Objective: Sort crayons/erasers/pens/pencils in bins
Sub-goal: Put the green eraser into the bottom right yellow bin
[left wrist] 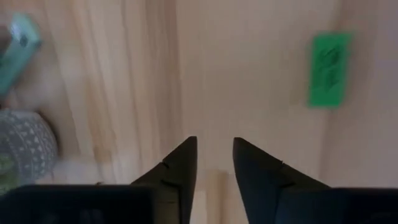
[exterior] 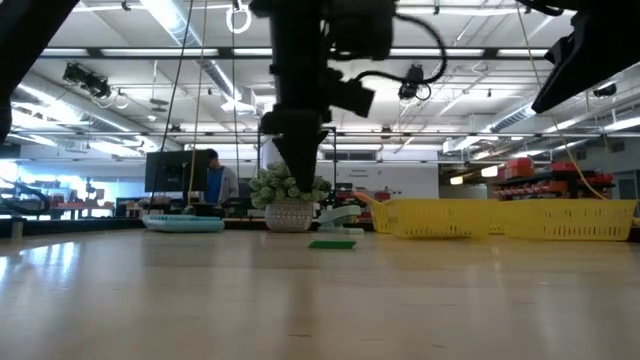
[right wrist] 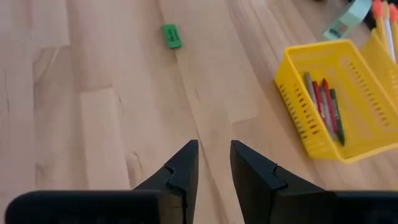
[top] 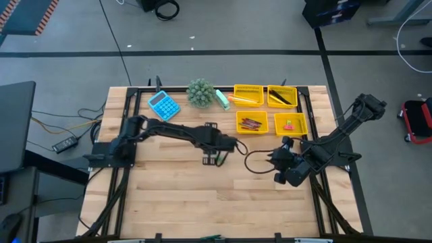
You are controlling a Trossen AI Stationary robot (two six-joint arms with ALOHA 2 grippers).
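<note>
The green eraser [left wrist: 328, 68] lies flat on the table [left wrist: 249, 74] — its long axis running along the left hand's [left wrist: 214, 163] pointing direction. That hand hovers beside it, fingers slightly apart, empty — the right hand [right wrist: 213, 163] waits likewise.

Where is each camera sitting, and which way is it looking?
High view: above the table, looking straight down; both arms, the left gripper, the right gripper.
Low view: at table-top height, looking across to the plant pot; the arms come in from above.
Left wrist view: on the left arm, looking down; two dark fingers.
Right wrist view: on the right arm; fingers, a crayon bin.
Low and both wrist views share the green eraser.
</note>
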